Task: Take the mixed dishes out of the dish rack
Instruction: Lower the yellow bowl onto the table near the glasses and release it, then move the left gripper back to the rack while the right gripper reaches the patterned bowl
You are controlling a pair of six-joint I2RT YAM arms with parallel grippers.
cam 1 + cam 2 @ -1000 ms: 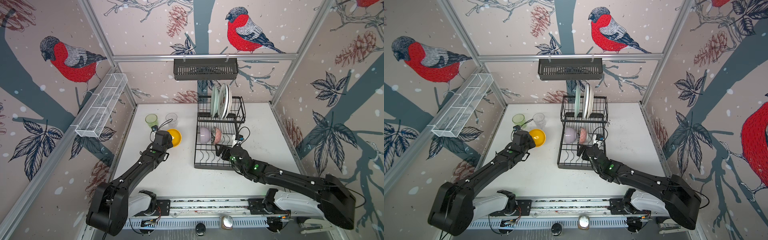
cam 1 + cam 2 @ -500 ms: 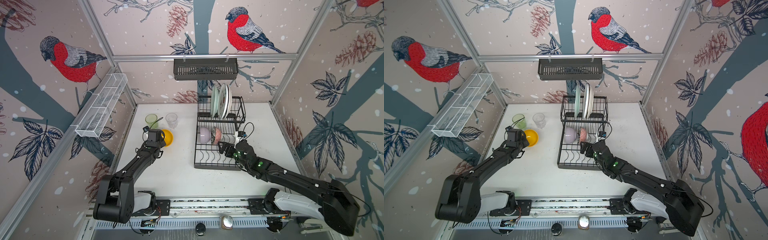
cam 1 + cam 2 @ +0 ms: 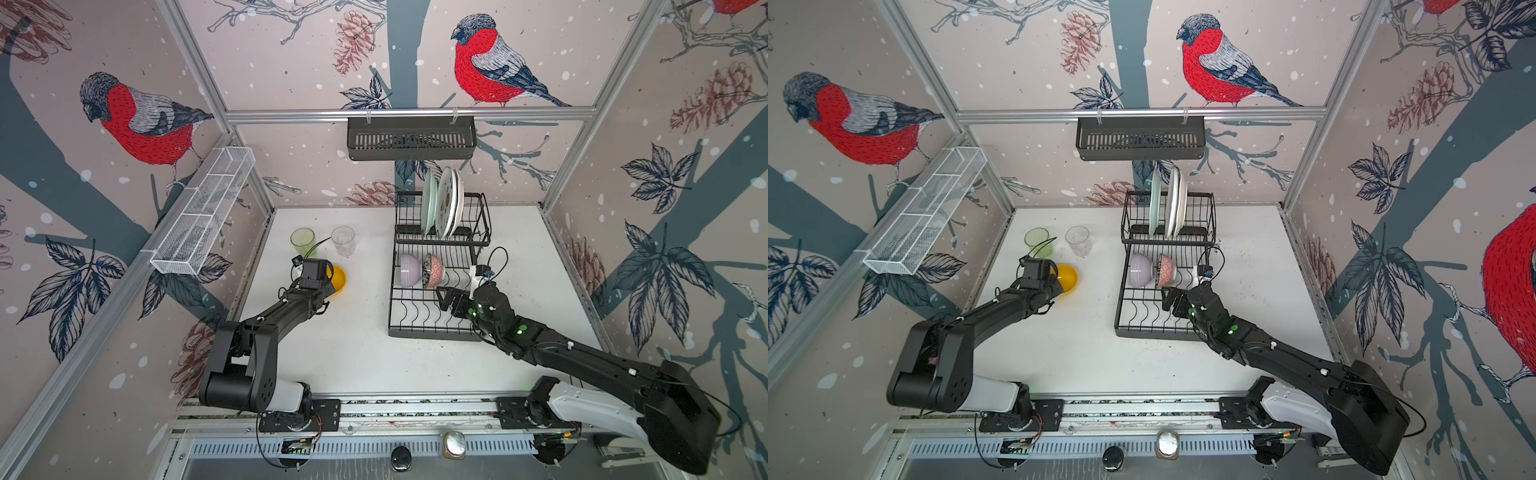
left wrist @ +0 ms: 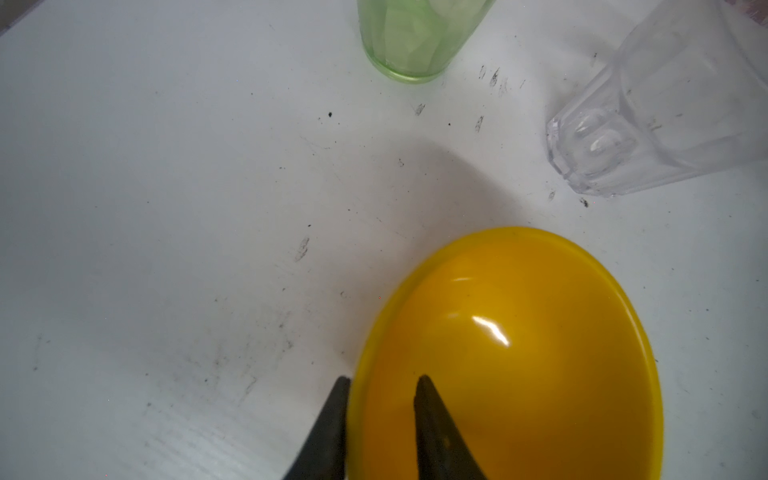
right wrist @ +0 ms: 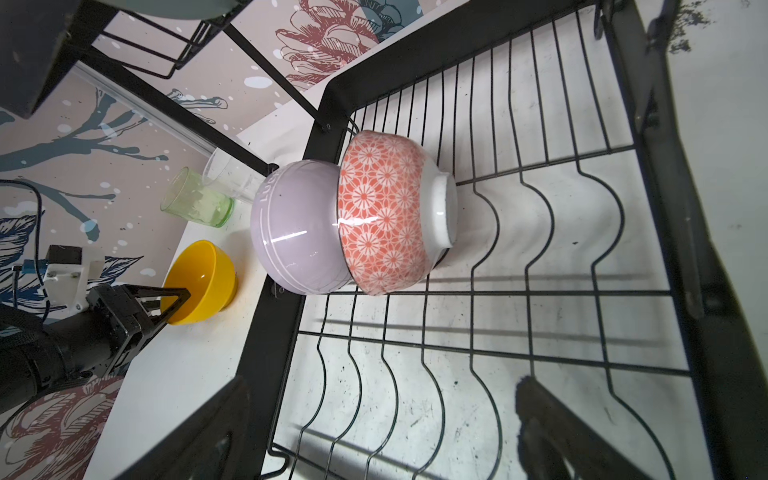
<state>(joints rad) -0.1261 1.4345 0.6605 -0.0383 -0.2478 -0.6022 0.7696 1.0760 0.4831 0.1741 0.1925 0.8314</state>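
— What do we have here, from the big things down?

— The black wire two-tier dish rack (image 3: 432, 335) stands on the white table (image 3: 353, 353). On its raised tier three dishes stand on edge: a pale green plate (image 3: 429, 203), a patterned white plate (image 3: 448, 208) and a plain white plate (image 3: 459, 195). On the lower tier a lilac round bowl (image 5: 299, 232) and a pink-patterned round bowl (image 5: 386, 216) stand on edge, nested. The yellow round bowl (image 4: 519, 353), the green glass (image 4: 415, 37) and the clear glass (image 4: 648, 124) are already on the table.

— And our fingers?

— The left gripper (image 4: 380, 378) sits astride the yellow bowl's rim, one finger inside and one outside. We see a gap there, so we judge it is no pinch. The right gripper (image 5: 384, 380) hangs over the lower tier, fingers spread wide, nothing between them.

— Which bowl do we take next?

— We think the pink-patterned one. It lies straight ahead of the right fingertips, deeper in the rack. The axis of the nested pair, from mouth to foot, runs crosswise, from one fingertip's side to the other. Its white foot is free; its mouth covers the lilac bowl. The right arm is clearly nearer.
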